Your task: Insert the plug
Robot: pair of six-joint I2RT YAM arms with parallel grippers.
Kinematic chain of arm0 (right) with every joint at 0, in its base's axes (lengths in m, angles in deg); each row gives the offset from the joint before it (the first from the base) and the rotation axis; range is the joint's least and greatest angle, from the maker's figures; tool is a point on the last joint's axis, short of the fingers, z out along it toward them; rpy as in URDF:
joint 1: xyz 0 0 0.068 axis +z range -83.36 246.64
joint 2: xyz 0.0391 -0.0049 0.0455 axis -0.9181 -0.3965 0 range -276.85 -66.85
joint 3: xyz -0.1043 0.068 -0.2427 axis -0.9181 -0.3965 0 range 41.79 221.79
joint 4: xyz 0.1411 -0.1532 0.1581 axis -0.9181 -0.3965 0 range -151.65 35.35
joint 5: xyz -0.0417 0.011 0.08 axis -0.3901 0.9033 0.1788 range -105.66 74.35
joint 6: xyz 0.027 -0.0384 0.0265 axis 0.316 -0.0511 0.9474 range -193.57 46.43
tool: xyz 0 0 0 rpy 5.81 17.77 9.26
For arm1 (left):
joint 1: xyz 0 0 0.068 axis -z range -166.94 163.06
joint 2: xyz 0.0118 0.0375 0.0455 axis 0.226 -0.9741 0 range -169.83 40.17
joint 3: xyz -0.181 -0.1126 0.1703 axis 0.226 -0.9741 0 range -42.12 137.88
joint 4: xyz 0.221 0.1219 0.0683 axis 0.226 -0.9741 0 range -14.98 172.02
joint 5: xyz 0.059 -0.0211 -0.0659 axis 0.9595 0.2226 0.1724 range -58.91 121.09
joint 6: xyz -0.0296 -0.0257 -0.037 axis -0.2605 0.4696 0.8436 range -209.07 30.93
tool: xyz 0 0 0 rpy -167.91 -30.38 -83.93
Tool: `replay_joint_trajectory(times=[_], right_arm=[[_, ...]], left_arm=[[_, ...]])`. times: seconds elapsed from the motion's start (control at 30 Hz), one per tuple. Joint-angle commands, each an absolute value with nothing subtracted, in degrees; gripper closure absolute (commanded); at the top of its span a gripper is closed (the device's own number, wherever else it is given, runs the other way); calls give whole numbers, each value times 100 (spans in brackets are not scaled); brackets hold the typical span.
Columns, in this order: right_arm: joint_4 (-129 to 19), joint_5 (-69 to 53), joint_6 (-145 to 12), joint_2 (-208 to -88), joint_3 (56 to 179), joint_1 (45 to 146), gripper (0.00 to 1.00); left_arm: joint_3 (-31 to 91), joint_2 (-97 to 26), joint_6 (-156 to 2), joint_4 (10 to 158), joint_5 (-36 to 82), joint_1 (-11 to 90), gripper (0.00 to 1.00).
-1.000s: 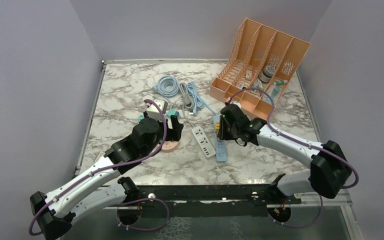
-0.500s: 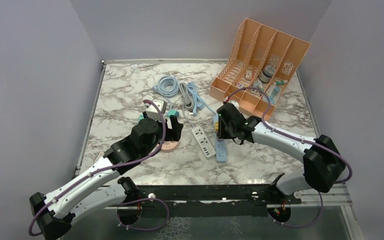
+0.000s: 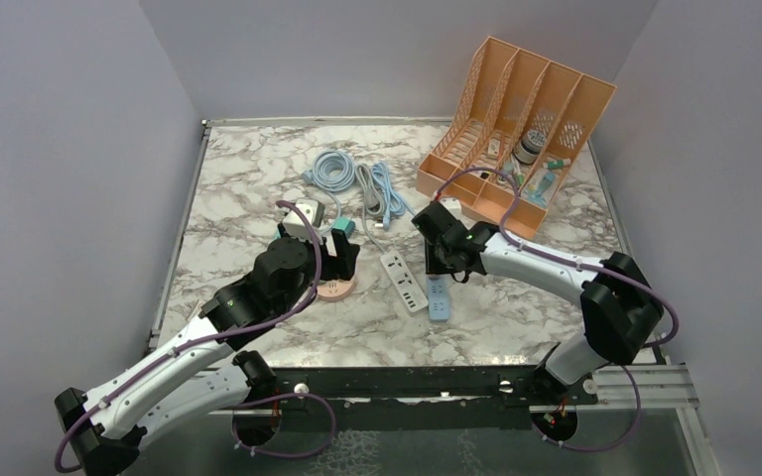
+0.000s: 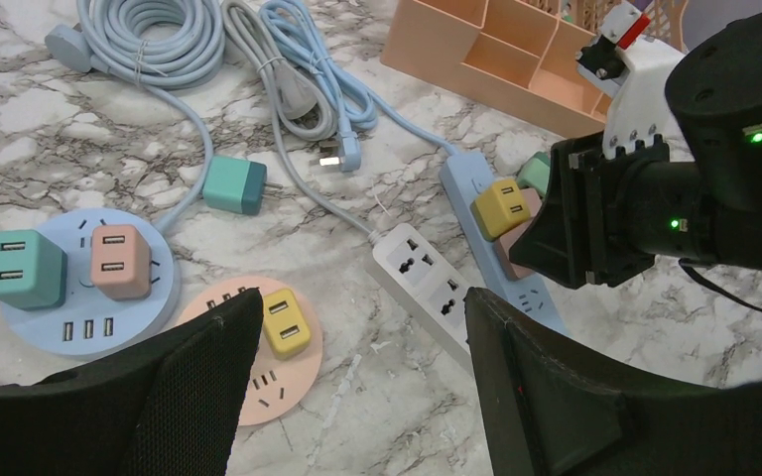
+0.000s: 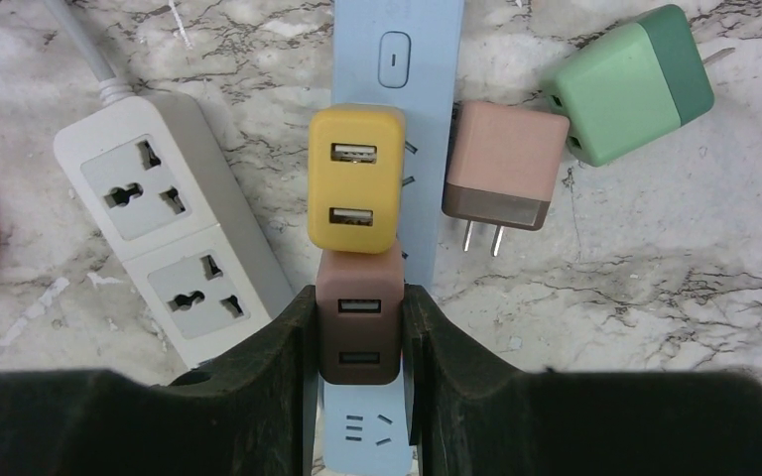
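Right fingers [image 5: 288, 347] clamped on the brown plug [image 5: 359, 322], one pad on each side of it. The plug stands on the blue power strip [image 5: 397, 59], touching the yellow plug [image 5: 355, 178] already seated there. Prongs are hidden under the body; it seems to sit flat on the strip, but I cannot confirm seating.

The strip lies near the middle of the counter [image 3: 258, 159], running toward the near edge. The white power strip [image 5: 174, 238] is just beside it on the left. A pink plug [image 5: 504, 169] and a green plug [image 5: 630, 89] lie loose on their sides to the strip's right.

Left fingers [image 4: 189, 387] spread wide apart, holding nothing, above the pink round socket [image 4: 248, 397]. The blue round socket [image 4: 79, 307] is beside it, toward the left edge.

Coiled cables [image 3: 332, 169] lie toward the far edge. The orange file rack [image 3: 516, 119] is at the far right corner.
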State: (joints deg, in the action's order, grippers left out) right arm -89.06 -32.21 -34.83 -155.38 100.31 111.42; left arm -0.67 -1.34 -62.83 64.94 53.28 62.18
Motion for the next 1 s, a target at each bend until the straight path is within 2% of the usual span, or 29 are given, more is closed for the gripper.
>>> replay_joint_trajectory(times=[0.0,0.2,0.43,0.8,0.97], right_arm=[[-9441,-3828,-3266,-16016,10076,11428,99],[-9384,-3895,-3207,-16288,9923,11472,99],[-8973,-3270,-3172,-16644,9372,11472,99],[-8513,-3389,-2608,-17543,8763,11723,99],[-8681,-3544,-2463,-17284,8961,11762,99]], left_arm=[[-119,-46,-6244,6618,5542,6195,23],[-163,-11,-6226,6663,5569,6199,23],[-136,1,-6229,6597,5612,6194,23],[-106,8,-6253,6570,5646,6196,23],[-119,-24,-6254,6582,5643,6199,23]])
